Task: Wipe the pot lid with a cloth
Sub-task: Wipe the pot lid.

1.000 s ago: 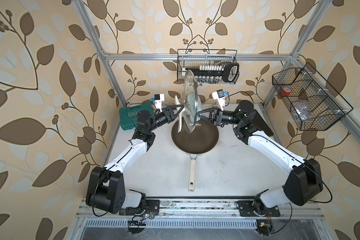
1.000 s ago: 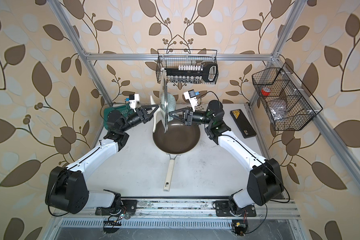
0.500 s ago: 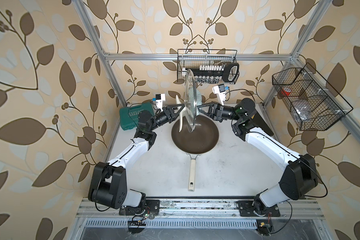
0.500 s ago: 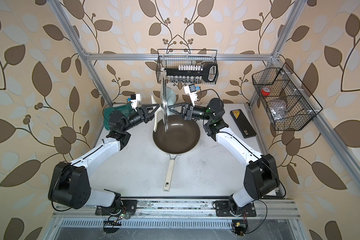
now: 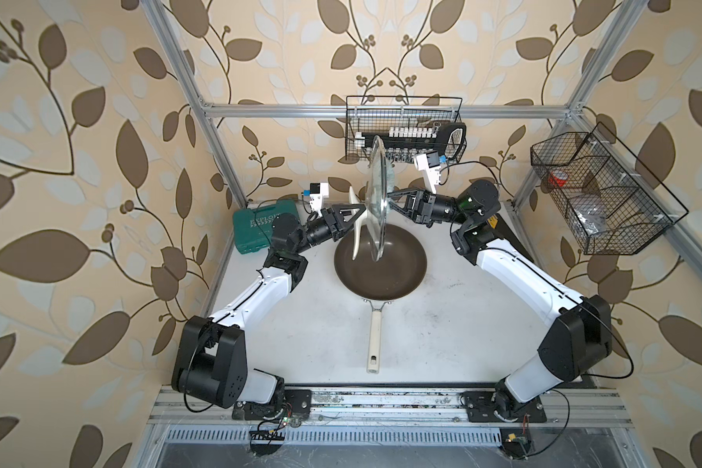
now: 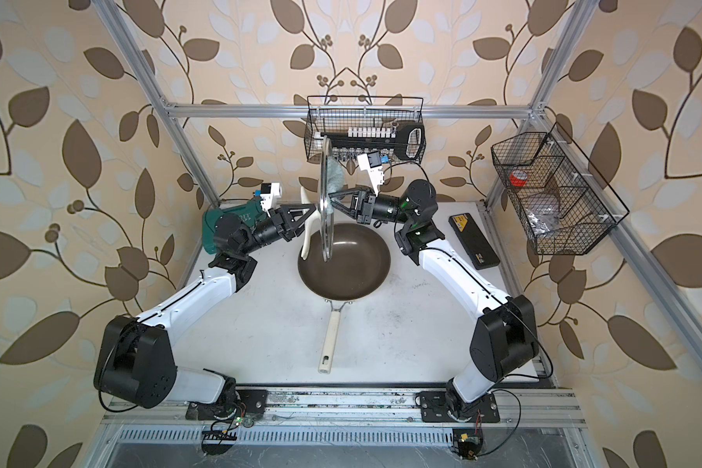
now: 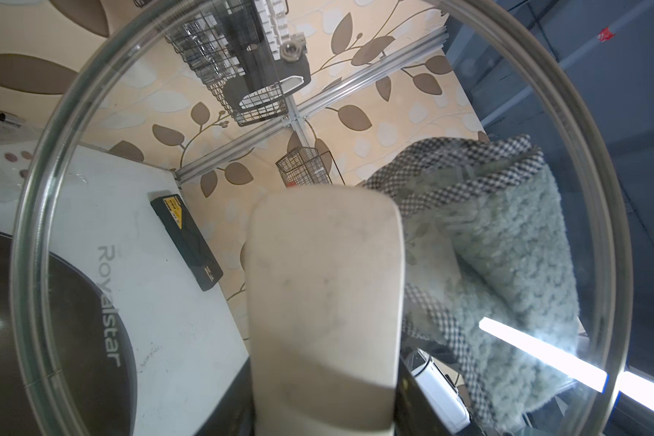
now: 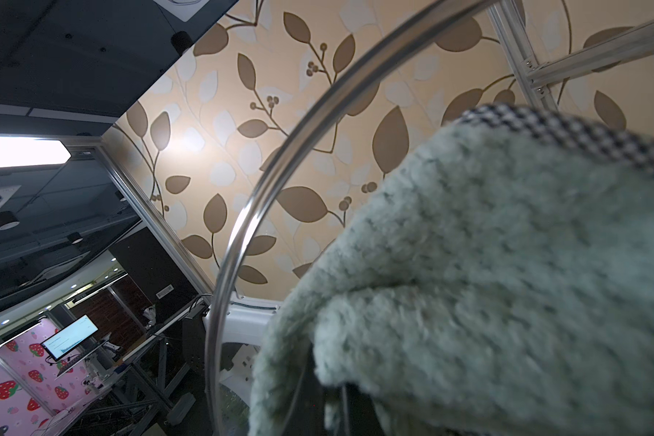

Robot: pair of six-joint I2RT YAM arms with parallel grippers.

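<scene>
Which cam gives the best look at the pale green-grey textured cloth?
Left wrist: through the clear glass pot lid, the cloth shows sharply, checked edging included. Right wrist shows it close but blurred and cropped. Both top views show only a sliver of cloth beside the edge-on lid.

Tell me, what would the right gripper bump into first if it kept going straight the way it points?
Probably the pot lid. The right gripper points straight at its glass, and the cloth it pinches sits between them, seemingly touching the glass.
</scene>
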